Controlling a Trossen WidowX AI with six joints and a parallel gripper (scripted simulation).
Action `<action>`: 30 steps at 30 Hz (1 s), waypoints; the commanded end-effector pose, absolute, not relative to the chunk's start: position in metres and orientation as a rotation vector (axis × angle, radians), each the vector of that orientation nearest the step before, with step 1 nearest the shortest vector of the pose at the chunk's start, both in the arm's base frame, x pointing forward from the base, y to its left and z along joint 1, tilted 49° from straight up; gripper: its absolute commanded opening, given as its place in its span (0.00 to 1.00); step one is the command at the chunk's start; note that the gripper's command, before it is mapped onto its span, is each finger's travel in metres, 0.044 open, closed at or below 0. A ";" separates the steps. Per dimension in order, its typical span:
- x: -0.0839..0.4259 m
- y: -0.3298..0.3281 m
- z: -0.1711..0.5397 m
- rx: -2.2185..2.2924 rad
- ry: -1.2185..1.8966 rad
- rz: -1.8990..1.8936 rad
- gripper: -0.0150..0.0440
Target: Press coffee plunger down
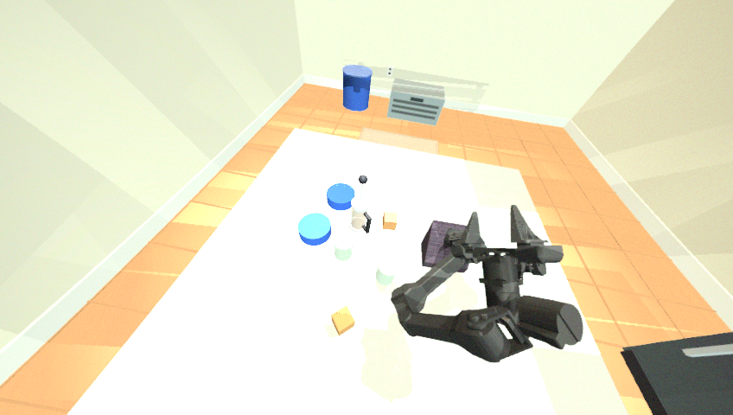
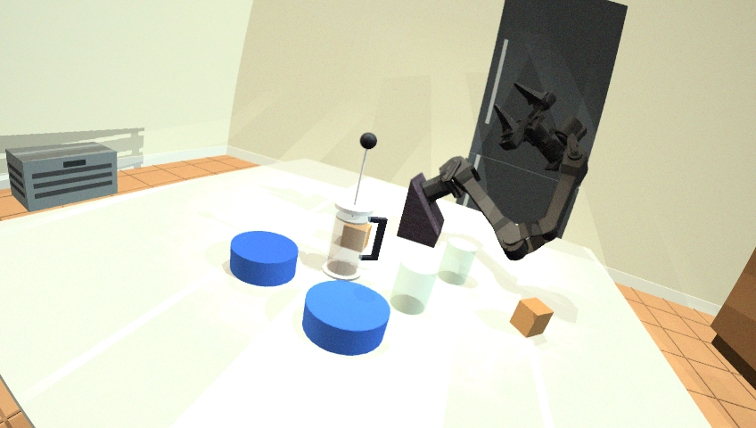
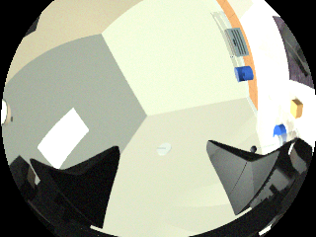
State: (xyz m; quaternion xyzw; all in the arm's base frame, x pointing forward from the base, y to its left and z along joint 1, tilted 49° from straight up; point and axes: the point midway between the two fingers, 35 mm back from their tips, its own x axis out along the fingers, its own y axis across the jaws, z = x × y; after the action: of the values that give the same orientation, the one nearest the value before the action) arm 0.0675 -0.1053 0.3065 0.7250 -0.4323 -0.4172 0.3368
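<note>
The pincer [image 2: 517, 112] stood raised and pointing upward, its jaws spread wide and holding nothing. The coffee press [image 2: 350, 238] sat well away from it and lower, on the table [image 2: 132, 297], its plunger knob [image 2: 367, 140] at full height on a thin rod. The reach would probably go best by coming in above the knob and pressing straight down (any sideways push could tip the glass). Two blue tubs [image 2: 263, 257] and two clear cups [image 2: 414, 286] crowded the press; the air above it looked open.
</note>
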 end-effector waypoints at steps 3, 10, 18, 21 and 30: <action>0.065 -0.111 0.308 1.889 -1.058 -1.084 1.00; 0.055 -0.156 0.306 1.786 -0.675 -1.081 1.00; 0.102 -0.213 0.277 1.661 -0.128 -0.849 1.00; 0.132 -0.226 0.257 1.595 0.052 -0.726 1.00; 0.236 -0.233 0.180 1.220 0.468 -0.299 1.00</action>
State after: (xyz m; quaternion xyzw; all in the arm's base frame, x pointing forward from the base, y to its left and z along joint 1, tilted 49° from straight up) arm 0.1924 -0.2404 0.2168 0.6268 0.1457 -0.2196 0.7333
